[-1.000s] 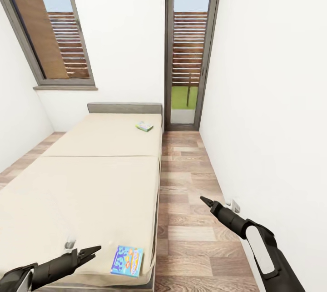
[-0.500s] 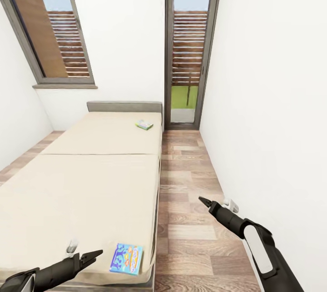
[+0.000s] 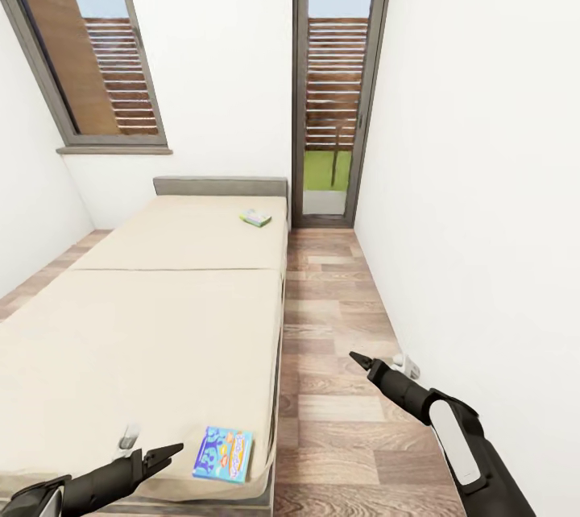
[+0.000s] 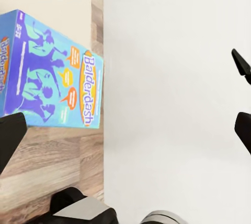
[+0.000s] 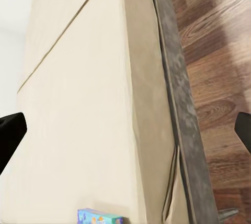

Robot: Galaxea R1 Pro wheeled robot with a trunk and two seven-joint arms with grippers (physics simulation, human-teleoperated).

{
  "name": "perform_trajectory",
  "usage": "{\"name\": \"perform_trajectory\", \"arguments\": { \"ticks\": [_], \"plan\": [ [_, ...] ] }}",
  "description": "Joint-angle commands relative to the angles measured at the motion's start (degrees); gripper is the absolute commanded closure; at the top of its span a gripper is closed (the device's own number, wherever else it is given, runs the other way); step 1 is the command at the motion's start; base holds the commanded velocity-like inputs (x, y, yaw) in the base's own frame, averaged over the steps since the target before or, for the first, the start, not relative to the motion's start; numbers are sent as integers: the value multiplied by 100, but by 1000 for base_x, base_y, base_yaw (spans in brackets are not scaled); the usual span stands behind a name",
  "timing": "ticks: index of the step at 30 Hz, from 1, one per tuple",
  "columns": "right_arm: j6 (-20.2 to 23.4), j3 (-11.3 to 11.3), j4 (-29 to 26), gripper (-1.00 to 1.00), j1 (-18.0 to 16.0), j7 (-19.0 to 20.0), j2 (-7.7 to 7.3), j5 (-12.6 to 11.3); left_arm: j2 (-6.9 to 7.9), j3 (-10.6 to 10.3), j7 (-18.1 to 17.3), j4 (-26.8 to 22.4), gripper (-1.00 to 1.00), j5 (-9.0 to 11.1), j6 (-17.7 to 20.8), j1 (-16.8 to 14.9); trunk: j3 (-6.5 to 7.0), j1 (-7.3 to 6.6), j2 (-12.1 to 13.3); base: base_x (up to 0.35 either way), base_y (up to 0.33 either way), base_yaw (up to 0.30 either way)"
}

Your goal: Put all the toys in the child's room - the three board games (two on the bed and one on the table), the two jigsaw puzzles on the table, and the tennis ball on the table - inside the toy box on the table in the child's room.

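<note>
Camera nudged | blue board game (image 3: 223,454) flat, long axis toward headboard (image 3: 221,187) | left gripper (image 3: 161,453) unclenched; right gripper (image 3: 359,361) unclear

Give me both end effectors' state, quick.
Left end effector: open, empty, beside the blue board game on the bed.
Right end effector: open, empty, over the floor.

Bed (image 3: 161,308): cream mattress, grey headboard. Lower-centre game (image 3: 223,453): blue box, purple figures, orange speech bubbles, orange oval banner with lettering. Far game (image 3: 255,217), mid-frame: pale with green edge. Floor (image 3: 338,324): brown wood planks. Walls (image 3: 475,138) white. Window frames (image 3: 113,148) grey. 2 arms (image 3: 451,436) black, white panels.
</note>
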Motion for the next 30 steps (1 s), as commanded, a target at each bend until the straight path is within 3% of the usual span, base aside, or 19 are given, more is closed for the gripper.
{"name": "perform_trajectory", "arguments": {
  "ticks": [1,30],
  "plan": [
    [35,5,-6,-100,-4,18,1,-7,-3,6,-13,33,-100,13,57,-3,-24,22,-44,0,0,0],
    [40,34,-38,-100,-4,30,-7,-3,-8,6,-61,128,-100,11,57,-4,-544,659,-1207,0,0,0]
  ]
}}
